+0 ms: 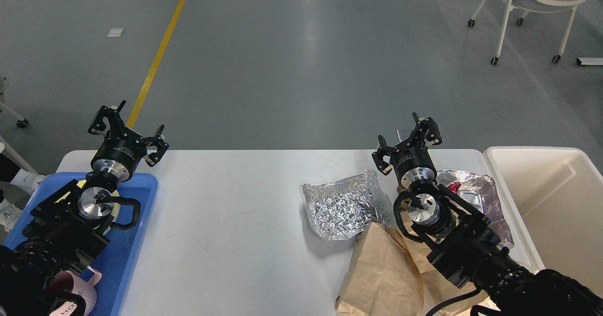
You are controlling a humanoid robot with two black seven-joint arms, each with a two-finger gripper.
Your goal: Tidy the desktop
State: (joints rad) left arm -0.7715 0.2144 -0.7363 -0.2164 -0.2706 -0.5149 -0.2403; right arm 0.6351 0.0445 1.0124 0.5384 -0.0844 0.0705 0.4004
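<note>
The white desktop [235,222] spans the lower view. A crumpled silver foil bag [341,207] lies right of centre, with a brown paper bag [381,273] overlapping its near edge. A second foil wrapper with a red patch [471,191] lies behind my right arm. My right gripper [409,138] hovers open above the table's far edge, empty, just beyond the foil. My left gripper [126,128] is open and empty above the far end of the blue tray [136,222].
The blue tray at the left holds a yellow item [70,191] and a pink cup [77,295], partly hidden by my left arm. A cream-white bin [556,207] stands at the table's right end. A wheeled chair [532,10] stands far back right.
</note>
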